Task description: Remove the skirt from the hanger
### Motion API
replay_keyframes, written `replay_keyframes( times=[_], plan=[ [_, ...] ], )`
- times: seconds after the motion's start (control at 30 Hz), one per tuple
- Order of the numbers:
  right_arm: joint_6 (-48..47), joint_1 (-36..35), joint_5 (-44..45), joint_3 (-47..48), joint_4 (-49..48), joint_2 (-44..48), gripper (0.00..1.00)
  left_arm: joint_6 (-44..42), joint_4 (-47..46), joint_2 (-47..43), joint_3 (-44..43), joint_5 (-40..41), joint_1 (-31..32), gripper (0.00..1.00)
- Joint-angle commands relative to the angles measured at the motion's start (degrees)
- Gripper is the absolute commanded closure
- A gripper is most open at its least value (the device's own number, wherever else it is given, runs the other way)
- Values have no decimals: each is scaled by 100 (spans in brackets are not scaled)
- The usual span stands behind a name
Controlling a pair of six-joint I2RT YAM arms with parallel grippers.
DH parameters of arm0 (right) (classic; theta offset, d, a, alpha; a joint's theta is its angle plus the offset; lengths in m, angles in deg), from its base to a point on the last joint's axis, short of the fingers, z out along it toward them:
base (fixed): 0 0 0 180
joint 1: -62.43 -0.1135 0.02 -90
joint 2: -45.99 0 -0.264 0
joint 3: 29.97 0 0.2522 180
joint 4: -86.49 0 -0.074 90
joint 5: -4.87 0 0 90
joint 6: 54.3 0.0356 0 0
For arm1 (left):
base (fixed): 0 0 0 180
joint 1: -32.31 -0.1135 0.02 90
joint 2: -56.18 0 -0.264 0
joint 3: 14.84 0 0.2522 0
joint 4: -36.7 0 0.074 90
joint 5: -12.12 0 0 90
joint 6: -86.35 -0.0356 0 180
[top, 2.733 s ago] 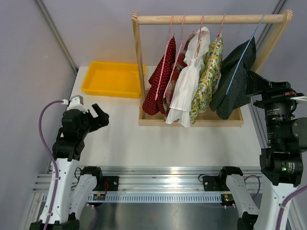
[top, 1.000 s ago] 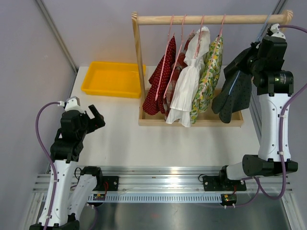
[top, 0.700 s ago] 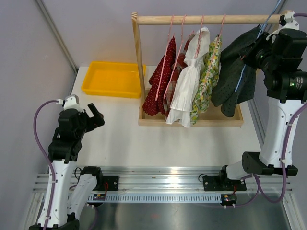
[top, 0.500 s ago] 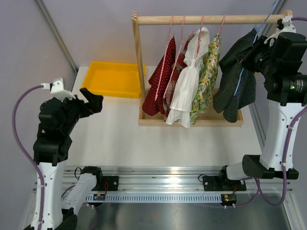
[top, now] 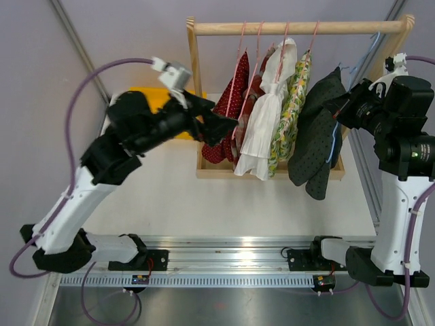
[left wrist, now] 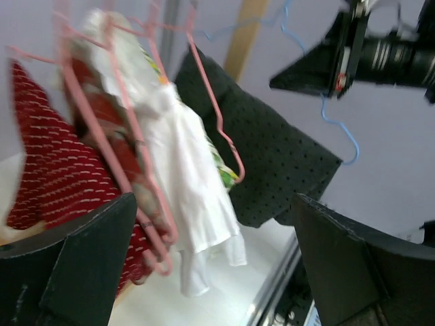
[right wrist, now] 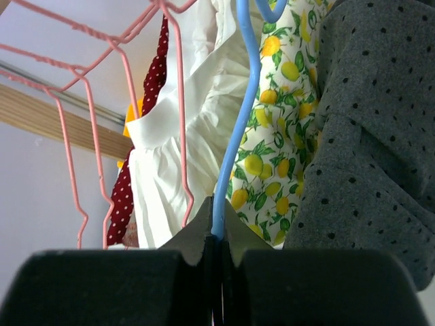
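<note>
Aloft, right gripper [right wrist: 217, 239] pinching blue hanger [right wrist: 239, 122], dotted skirt [right wrist: 370, 149] just beside.

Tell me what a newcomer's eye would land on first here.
First, the right gripper, shut on the blue hanger at the right end of the wooden rack, with the dark dotted skirt draped from it. Next, the left gripper, open and close beside the red dotted garment at the rack's left end.

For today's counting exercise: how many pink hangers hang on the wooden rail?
4, side by side on the wooden rail: leftmost pink hanger, second pink hanger, third pink hanger, rightmost pink hanger. Another could be hidden.
</note>
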Motion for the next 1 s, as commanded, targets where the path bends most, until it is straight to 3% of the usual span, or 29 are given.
replay_keyframes(
  times=[0.0, 0.2, 0.43, 0.63, 0.97],
  plan=[
    [191, -5, -338, -16, -547, 469, 100, -504, -197, 477, 95, 765, 1012, 1],
    [350, -5, -382, 1, -232, 1066, 100, -443, -1874, 775, 1378, 923, 2120, 1],
    [569, -5, -470, -377, -196, 1612, 100, -539, -2079, 1829, 862, 1231, 2955, 1],
    [649, -5, -620, -588, -214, 1779, 100, -574, -2219, 2287, 448, 1109, 3141, 1],
    [631, -58, -637, -535, -187, 1788, 100, -425, -2439, 2086, 895, 493, 3290, 1]
  ],
)
